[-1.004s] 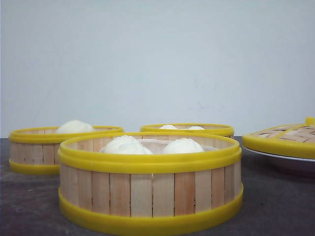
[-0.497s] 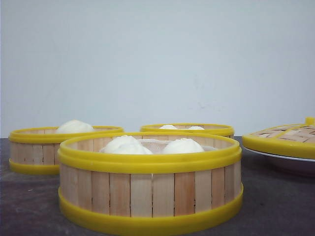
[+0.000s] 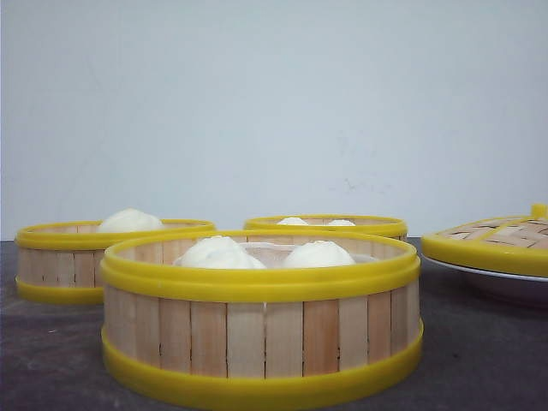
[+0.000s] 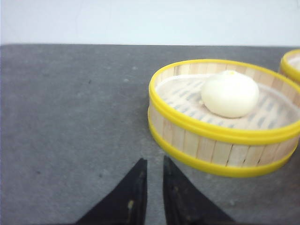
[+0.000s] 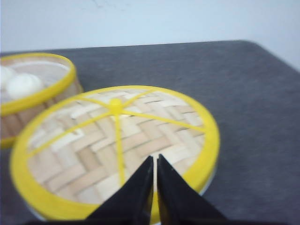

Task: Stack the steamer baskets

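3 steamer baskets sit apart on the dark grey tabletop (image 3: 51, 360), none stacked. The nearest basket (image 3: 261, 334) stands front and centre and holds 2 white buns (image 3: 221, 253). The left basket (image 3: 64, 261) sits behind it to the left with 1 bun (image 4: 229, 93). The back basket (image 3: 330, 225) lies behind the nearest one and also shows 2 buns. At the right, a woven lid (image 5: 117, 145) with a yellow rim rests on a white plate (image 3: 501, 276).

The left tool (image 4: 154, 187) hangs over bare tabletop near the left basket, its tips close with a narrow gap, gripping nothing. The right tool (image 5: 154, 180) hovers above the lid, tips almost pressed together, empty.
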Robot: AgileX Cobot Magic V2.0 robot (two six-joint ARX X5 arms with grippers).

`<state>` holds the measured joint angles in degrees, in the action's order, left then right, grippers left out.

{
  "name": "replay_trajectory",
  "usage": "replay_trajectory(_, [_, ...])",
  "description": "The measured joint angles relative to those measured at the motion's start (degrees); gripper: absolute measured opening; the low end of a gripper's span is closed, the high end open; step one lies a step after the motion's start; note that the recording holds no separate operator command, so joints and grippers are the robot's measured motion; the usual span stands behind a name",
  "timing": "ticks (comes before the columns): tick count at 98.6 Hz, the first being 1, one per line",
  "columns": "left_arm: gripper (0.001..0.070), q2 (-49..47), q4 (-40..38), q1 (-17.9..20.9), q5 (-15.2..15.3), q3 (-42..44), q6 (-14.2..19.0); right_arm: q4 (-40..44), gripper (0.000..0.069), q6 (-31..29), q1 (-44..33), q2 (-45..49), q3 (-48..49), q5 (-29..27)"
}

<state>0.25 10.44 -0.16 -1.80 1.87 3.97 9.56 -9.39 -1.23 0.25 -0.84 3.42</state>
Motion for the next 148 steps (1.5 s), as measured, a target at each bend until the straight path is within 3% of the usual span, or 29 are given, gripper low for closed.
replay_trajectory(30, [0.0035, 0.00, 0.00, 0.00, 0.00, 0.00, 3.80, -0.17, 0.0009, -4.63, 0.00, 0.00, 0.00, 2.62])
replay_trajectory(69, [0.0030, 0.79, 0.72, 0.00, 0.28, 0.52, 11.98, 0.55, 0.0009, -12.41, 0.00, 1.38, -2.10, 2.54])
replay_trajectory(94, [0.0030, 9.46, 1.07, 0.00, 1.55, 14.21, 14.10, 2.23, 0.0008, -13.22, 0.00, 14.69, -17.75, 3.13])
replay_trajectory(111, [0.0030, 21.00, 4.66, 0.00, 1.40, 27.78, 13.38, 10.03, 0.0008, -8.11, 0.00, 27.82, -34.10, 4.90])
replay_trajectory(131, [0.0032, 30.56, 6.23, 0.02, -3.98, 36.26, 10.64, 17.42, 0.0008, -1.27, 1.51, 36.52, -46.18, 5.42])
replay_trajectory(136, [0.0057, 31.89, 6.51, 0.02, -5.09, 36.59, 10.12, 17.66, 0.0009, -0.42, 2.16, 37.22, -46.49, 5.55])
replay_trajectory(141, [0.0125, 32.81, 6.82, 0.02, -5.62, 36.61, 9.44, 18.21, 0.0040, 0.26, 2.84, 37.73, -46.49, 6.10])
replay_trajectory(148, [0.0300, 33.77, 7.21, 0.02, -5.66, 36.63, 8.83, 18.58, 0.0202, 0.61, 3.69, 38.34, -46.49, 7.39])
